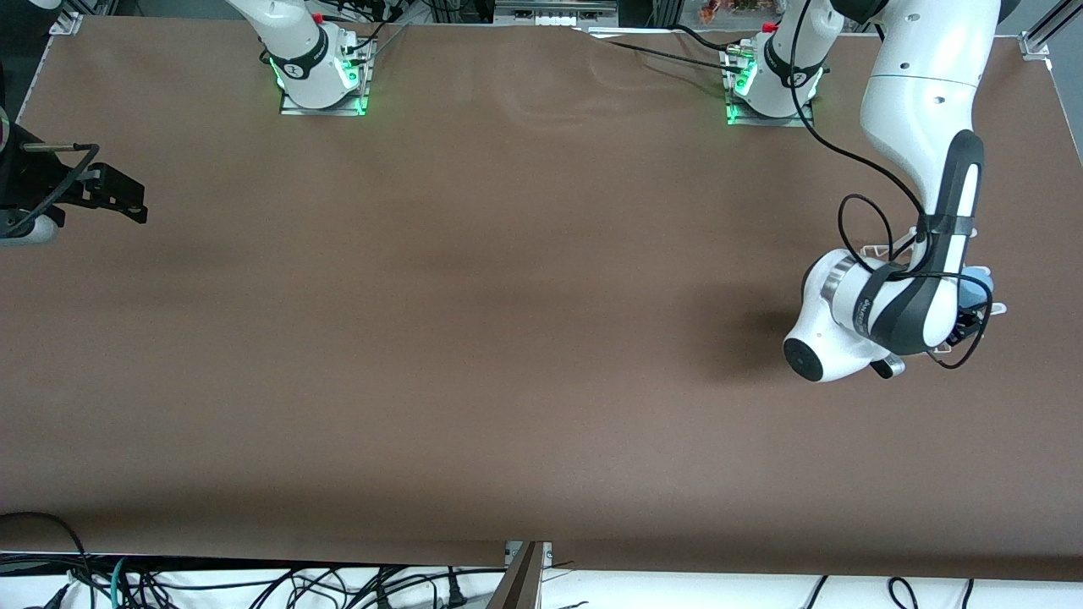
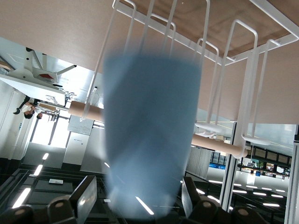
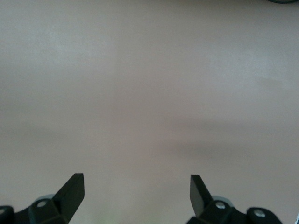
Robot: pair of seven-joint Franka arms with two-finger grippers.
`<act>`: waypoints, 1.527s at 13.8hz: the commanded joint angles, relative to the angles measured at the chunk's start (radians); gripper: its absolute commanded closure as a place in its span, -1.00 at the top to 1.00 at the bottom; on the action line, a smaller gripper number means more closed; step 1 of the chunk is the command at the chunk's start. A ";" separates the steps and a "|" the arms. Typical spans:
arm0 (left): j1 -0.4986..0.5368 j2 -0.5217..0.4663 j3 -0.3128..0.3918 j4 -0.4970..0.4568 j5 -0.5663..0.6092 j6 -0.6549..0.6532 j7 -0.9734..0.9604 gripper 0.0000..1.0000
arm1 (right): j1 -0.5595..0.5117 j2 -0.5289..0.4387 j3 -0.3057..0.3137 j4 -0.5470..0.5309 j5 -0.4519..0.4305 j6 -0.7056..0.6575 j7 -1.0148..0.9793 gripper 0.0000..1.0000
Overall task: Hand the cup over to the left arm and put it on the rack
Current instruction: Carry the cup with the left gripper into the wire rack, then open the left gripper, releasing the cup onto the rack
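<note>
In the left wrist view the light-blue cup (image 2: 149,130) fills the middle, its narrow base between the fingers and its wide end among the white wire prongs of the rack (image 2: 247,84), over the wooden dowel (image 2: 215,143). My left gripper (image 2: 138,205) is open, with a thin gap showing between each pad and the cup. From the front, the left arm's wrist covers the rack (image 1: 998,309), and only a sliver of the cup (image 1: 977,283) shows. My right gripper (image 3: 137,186) is open with nothing in it and waits over bare table at the right arm's end (image 1: 118,199).
Brown table (image 1: 508,338) runs wide between the two arms. The arm bases (image 1: 321,76) (image 1: 770,85) stand along its edge farthest from the front camera. Cables (image 1: 254,584) hang below the nearest edge. A black cable (image 1: 863,228) loops off the left arm's wrist.
</note>
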 commanded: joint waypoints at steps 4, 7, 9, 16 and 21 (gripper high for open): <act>0.013 -0.001 -0.006 0.015 -0.013 0.009 -0.005 1.00 | -0.008 -0.013 0.004 -0.012 0.005 -0.005 -0.020 1.00; 0.026 -0.047 -0.006 0.059 -0.199 0.011 -0.005 1.00 | -0.008 -0.013 0.004 -0.012 0.005 -0.005 -0.020 1.00; 0.026 -0.093 -0.005 0.093 -0.306 0.012 -0.007 1.00 | -0.008 -0.012 0.004 -0.012 0.005 -0.005 -0.020 1.00; -0.007 -0.182 -0.020 0.311 -0.662 0.014 -0.383 1.00 | -0.010 -0.012 0.004 -0.012 0.005 -0.005 -0.020 1.00; -0.010 -0.335 -0.005 0.317 -0.921 0.099 -0.442 1.00 | -0.012 -0.012 0.004 -0.012 0.011 -0.005 -0.020 1.00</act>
